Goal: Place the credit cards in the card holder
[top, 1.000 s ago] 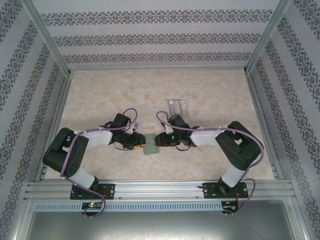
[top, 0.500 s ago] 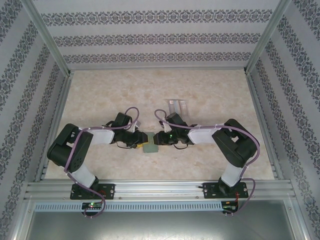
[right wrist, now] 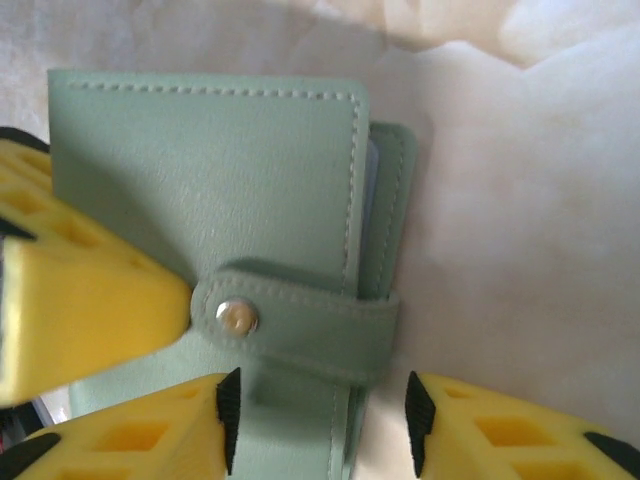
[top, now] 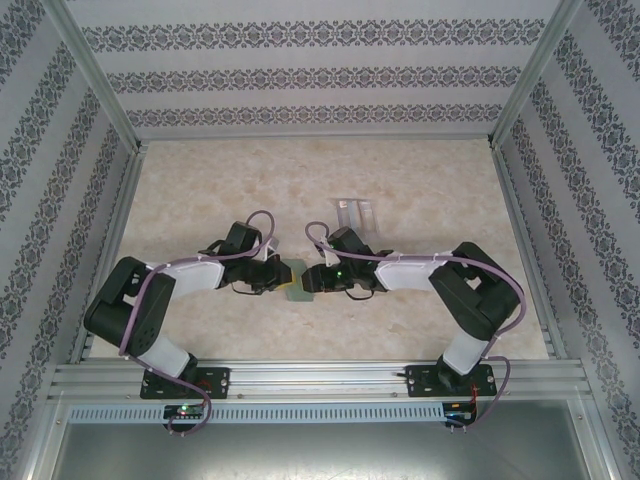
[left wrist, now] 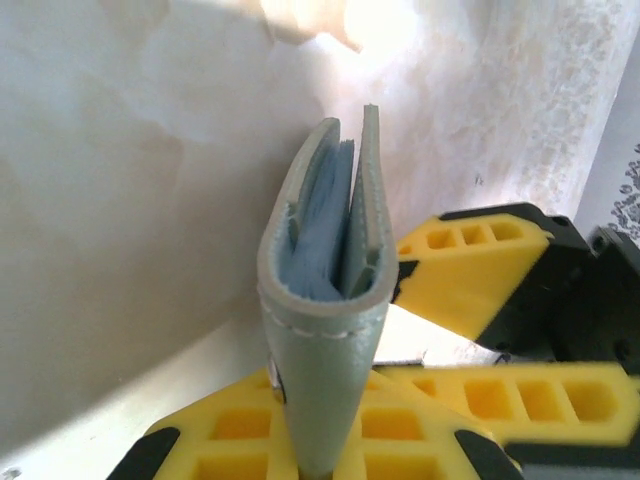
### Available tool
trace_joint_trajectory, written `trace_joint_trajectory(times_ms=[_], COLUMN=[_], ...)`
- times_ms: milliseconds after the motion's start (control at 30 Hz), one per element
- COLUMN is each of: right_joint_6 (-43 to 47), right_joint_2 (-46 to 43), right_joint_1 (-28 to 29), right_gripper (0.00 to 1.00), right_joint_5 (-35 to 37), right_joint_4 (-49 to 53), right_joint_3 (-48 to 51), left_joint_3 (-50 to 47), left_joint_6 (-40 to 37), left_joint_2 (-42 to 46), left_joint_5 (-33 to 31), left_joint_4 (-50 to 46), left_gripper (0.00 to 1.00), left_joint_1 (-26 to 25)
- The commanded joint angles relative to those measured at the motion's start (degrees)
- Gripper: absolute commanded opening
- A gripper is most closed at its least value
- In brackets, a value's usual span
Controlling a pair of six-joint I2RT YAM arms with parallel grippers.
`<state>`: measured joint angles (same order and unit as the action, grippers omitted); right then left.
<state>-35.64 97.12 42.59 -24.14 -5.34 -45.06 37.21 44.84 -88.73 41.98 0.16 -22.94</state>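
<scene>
The card holder [top: 297, 281], a sage-green folding wallet, is tilted between both grippers. My left gripper [top: 282, 277] is shut on it. In the left wrist view its yellow fingers [left wrist: 230, 435] pinch the folded card holder [left wrist: 322, 330] from both sides, with blue inner sleeves showing between the covers. In the right wrist view the card holder [right wrist: 200, 170] is folded, its strap [right wrist: 310, 330] snapped over the edge. My right gripper [right wrist: 318, 420] is open, its fingers either side of that edge below the strap. Two pale credit cards [top: 356, 211] lie flat on the table behind.
The marble-look table [top: 200, 190] is walled by patterned panels on three sides. A metal rail [top: 320, 378] carries both arm bases at the near edge. The right arm's elbow [top: 475, 290] rises at the right.
My left gripper has closed onto the card holder. My right gripper's jaws have widened. The card holder now shows narrower from above.
</scene>
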Motion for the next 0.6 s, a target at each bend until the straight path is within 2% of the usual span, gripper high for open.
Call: trace_joint_trajectory(times_ms=[0,167,300,567], right_joint_6=[2.7,7.2,8.5,7.6], right_joint_2=[-4.2,-5.5,-4.8,-5.7], right_joint_1=[0.4,4.1,6.7,6.7], right_gripper=[0.52,0.46,0.44,0.39], right_joint_5=[4.8,12.4,15.2,18.9], right_joint_4=[3.0,6.9,8.5,7.3], right_joint_3=[-0.1,-3.5,-6.4,-6.2], left_joint_3=[1.5,3.5,3.2,3.1], left_joint_6=[-0.4,0.5,3.2,3.0], left_joint_2=[2.9,4.2,7.1,7.8], left_joint_5=[-4.2,-5.0,-5.7,-2.6], left_joint_4=[-3.1,-5.5,-4.6,-3.3], left_gripper=[0.0,0.0,0.0,0.0], left_joint_1=[-0.8,-0.8,-0.8,-0.8])
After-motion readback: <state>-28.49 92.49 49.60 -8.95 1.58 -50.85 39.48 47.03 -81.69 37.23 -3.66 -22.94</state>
